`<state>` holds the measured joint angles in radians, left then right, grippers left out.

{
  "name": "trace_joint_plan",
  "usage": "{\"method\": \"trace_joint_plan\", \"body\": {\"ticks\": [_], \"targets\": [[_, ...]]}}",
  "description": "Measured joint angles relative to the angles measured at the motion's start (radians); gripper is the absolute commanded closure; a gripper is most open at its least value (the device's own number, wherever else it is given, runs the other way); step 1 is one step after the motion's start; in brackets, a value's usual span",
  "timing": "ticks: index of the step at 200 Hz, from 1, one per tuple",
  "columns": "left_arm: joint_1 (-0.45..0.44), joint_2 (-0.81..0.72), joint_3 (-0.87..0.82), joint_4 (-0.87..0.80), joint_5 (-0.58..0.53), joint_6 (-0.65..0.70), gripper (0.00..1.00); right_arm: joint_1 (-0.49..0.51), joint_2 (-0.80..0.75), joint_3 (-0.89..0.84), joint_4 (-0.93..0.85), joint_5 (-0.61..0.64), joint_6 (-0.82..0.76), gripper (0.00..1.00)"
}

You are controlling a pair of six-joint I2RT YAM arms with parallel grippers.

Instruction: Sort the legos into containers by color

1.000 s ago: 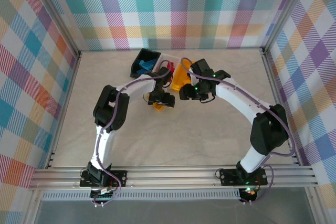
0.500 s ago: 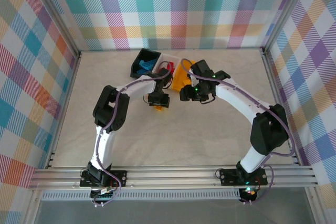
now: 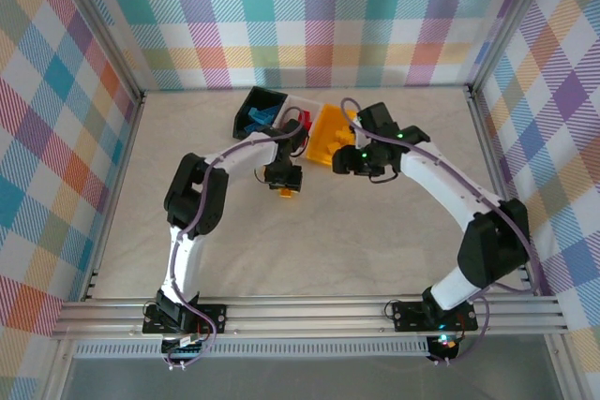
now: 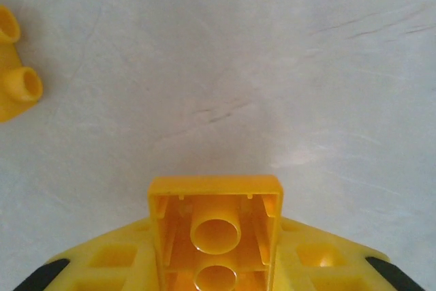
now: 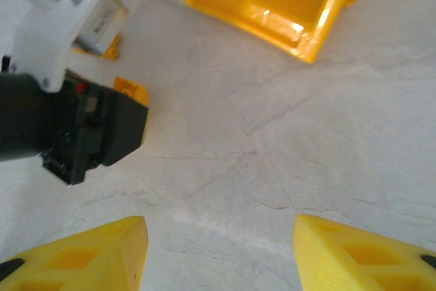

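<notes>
Table top (image 4: 272,66): pale, stone-look sheet, matt, smooth, with fine hairline scratches and a soft sheen near the middle.

Yellow brick (image 4: 215,230): moulded plastic, semi-gloss; its hollow underside shows smooth tubes and thin ribs.

Second yellow brick (image 4: 13,80), far left: same plastic, slightly shiny studs.

Left gripper (image 4: 216,257) fingers (image 4: 109,264): yellow plastic, duller than the brick, with recessed pockets and black outer ends.

Right gripper (image 5: 218,250) fingers (image 5: 88,253): same matt yellow plastic.

Orange-yellow bin (image 5: 306,39): glossy plastic, bright highlights along the rim.

Black bin (image 3: 267,96), white bin (image 3: 302,103): smooth plastic.

Right arm (image 3: 441,185): white shell, smooth; black joints look matt.

Frame rails (image 3: 309,311), near edge: brushed, slotted metal.

Walls (image 3: 309,7): checked cloth, matt.
</notes>
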<state>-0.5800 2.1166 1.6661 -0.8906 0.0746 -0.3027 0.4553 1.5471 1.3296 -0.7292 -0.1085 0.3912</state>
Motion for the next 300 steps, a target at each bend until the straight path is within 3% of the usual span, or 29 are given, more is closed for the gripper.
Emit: {"method": "trace_joint_plan", "body": {"ticks": [21,51,82,117,148,184,207,245,280,300], "targets": [[0.0,-0.034,0.063,-0.012,0.051,-0.032,0.66,-0.066,-0.052,-0.029,0.014,-0.01,0.022,0.41],[0.0,0.0,0.318,0.008,0.115,-0.083,0.66,-0.138,-0.108,-0.082,0.033,-0.029,0.066,0.41],[0.0,0.162,0.67,0.048,0.168,-0.14,0.66,-0.146,-0.137,-0.112,0.033,-0.049,0.087,0.41],[0.0,0.359,0.877,0.077,0.19,-0.211,0.67,-0.148,-0.153,-0.124,0.033,-0.062,0.103,0.41],[0.0,0.455,0.885,0.087,0.191,-0.257,0.65,-0.148,-0.154,-0.124,0.033,-0.07,0.114,0.41],[0.0,0.515,0.915,0.106,0.21,-0.296,0.4,-0.148,-0.17,-0.126,0.032,-0.074,0.118,0.41],[-0.001,0.521,0.947,0.116,0.224,-0.306,0.33,-0.148,-0.177,-0.13,0.032,-0.08,0.117,0.41],[0.0,0.511,0.958,0.123,0.231,-0.305,0.3,-0.146,-0.167,-0.133,0.034,-0.114,0.106,0.41],[0.0,0.393,0.912,-0.029,0.119,-0.224,0.26,-0.071,-0.036,-0.058,0.029,-0.121,0.047,0.41],[0.015,0.17,0.686,-0.071,0.021,-0.179,0.24,0.013,0.082,0.034,0.029,-0.122,0.016,0.4]]}}
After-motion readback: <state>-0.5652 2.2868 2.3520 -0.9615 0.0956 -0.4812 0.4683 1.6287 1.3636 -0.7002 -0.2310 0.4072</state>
